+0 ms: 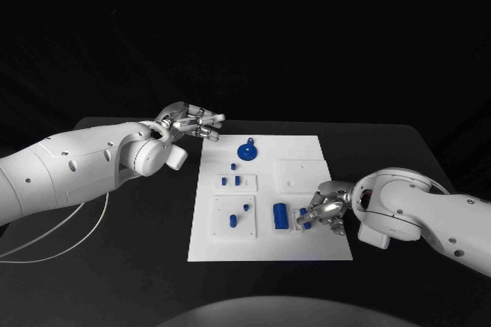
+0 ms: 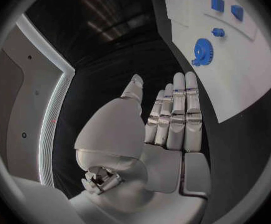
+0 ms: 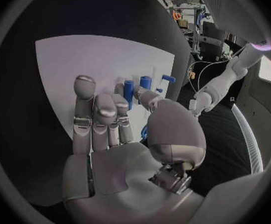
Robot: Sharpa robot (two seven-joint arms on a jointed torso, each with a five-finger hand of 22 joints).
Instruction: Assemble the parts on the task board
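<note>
several parts: blue pieces spread over the board, none visibly stacked or joined, so assembly looks early
board: white plate mid table, long side running away from the robot
gear: round blue gear lying flat near the board's far end, small peg just beyond it; in the left wrist view the gear lies loose on the plate, nothing on it
small pieces: two short blue bits on a raised tile mid board, two more on the tile nearer the robot; seated or just lying, cannot tell
cylinder: blue cylinder lying on its side near the right hand, just beside it, not touching as far as i can tell
right hand: right hand low over the board's near right edge, fingers half curled toward a blue piece; right wrist view has a blue post between the thumb and fingertips, so most likely held
left hand: left hand off the board's far left corner, above the table, fingers straight and apart, holding nothing
done: nothing i'd call finished
left: judging by layout, nearly all of it; gear, cylinder and small bits are yet to be fitted
step in hand: likely right hand bringing a held blue piece to the near-right white tray
</note>
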